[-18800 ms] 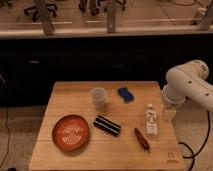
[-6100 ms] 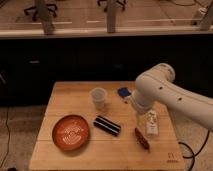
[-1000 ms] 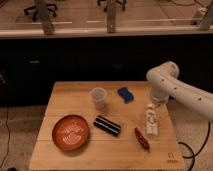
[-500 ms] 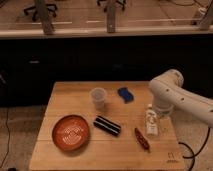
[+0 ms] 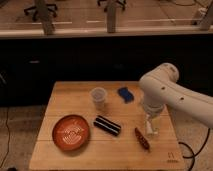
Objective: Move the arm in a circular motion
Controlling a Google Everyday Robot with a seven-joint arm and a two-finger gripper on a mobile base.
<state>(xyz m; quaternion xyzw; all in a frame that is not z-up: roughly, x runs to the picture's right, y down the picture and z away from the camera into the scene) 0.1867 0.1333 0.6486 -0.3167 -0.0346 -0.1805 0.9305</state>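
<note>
Jaws (image 5: 150, 128) hang below arm (image 5: 170, 92), over table (image 5: 65, 92) right side

Arm (image 5: 172, 95) cut by right edge — gripper (image 5: 150, 127) indistinct.

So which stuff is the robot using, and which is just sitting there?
Using:
arm
gripper, hanging high over the table's right side

Just sitting there:
plate
cup
blue sponge
dark bar
reddish stick
</note>
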